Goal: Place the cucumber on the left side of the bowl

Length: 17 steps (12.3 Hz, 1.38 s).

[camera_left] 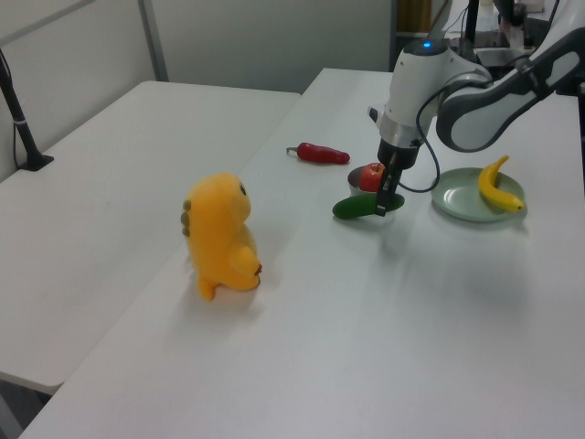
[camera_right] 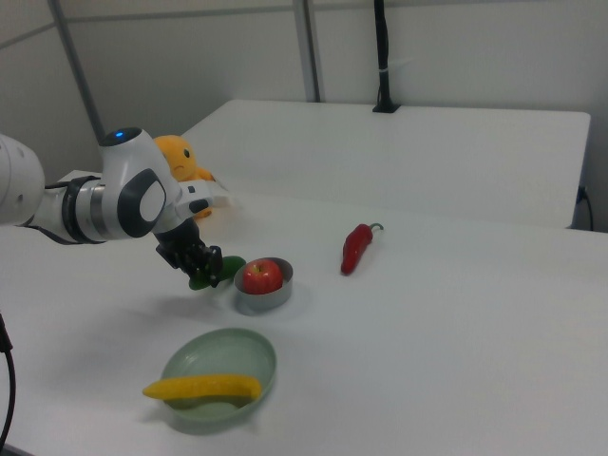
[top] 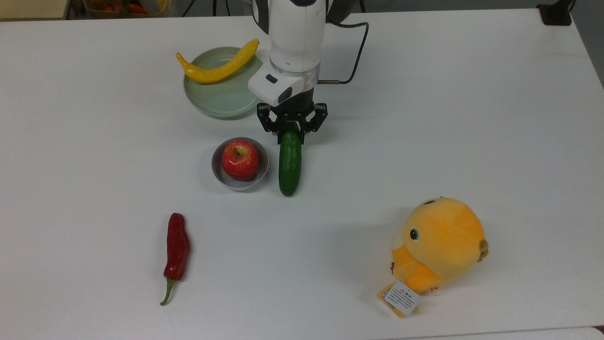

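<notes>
In the top view, the bowl (top: 240,164) is sitting near the middle of the tabletop (top: 472,118) with the apple (top: 240,159) in it. The cucumber (top: 289,163) is lying just beside the bowl, on the top view's right. The end effector (top: 292,130) is gripping the cucumber's far end. The plate (top: 218,94) is sitting behind the bowl, holding the banana (top: 218,66). The chili (top: 177,250) is lying in front, toward the top view's left, and the plush toy (top: 439,245) is sitting toward the top view's right.

No words, brands or numbers can be read anywhere. The one printed thing is a small white tag (top: 402,298) on the near side of the yellow plush toy (top: 439,244), at the top view's lower right; its dark print is too small to make out.
</notes>
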Available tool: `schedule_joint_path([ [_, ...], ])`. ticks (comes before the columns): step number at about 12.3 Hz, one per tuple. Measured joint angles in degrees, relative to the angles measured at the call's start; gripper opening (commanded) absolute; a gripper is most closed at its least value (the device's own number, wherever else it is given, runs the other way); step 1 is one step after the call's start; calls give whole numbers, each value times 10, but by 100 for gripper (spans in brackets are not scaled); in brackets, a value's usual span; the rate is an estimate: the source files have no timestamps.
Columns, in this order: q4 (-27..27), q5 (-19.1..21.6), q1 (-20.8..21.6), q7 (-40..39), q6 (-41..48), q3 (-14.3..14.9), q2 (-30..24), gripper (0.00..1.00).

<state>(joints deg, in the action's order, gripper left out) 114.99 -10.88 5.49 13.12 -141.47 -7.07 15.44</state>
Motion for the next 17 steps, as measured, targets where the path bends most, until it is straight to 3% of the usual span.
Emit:
schedule_joint_path([
  [1, 0, -5, 0, 5, -3, 0, 2, 16],
  [3, 0, -8, 0, 8, -5, 0, 4, 60],
  [8, -1, -8, -2, 9, -5, 0, 3, 98],
  [14, -43, -4, -5, 18, 64, 0, -37, 100],
  [17, -74, 40, -12, 19, 146, 0, -109, 100],
])
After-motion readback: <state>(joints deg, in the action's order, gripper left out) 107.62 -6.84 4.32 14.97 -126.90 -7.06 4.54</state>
